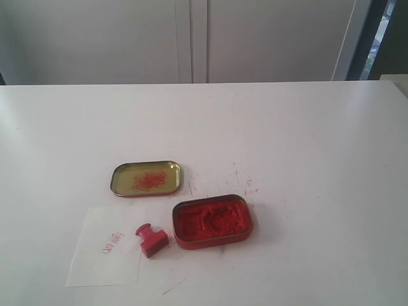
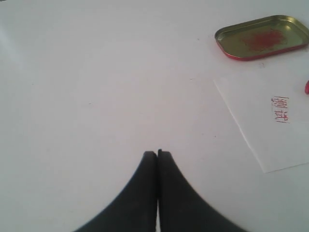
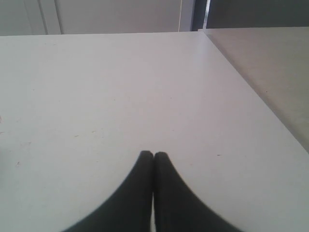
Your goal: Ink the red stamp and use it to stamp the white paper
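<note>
Both sets of jaws were clenched, empty; the red stamp (image 1: 152, 240) lay tipped, lower centre-left, beside the white paper (image 1: 105, 255): a clumsy pinch could skid it, smearing the sheet

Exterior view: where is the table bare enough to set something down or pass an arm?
Bare: the table right of the ink tin, the stretch behind the gold lid, and left of the white paper. Crowded: lid, tin, paper and red stamp cluster with narrow gaps.
</note>
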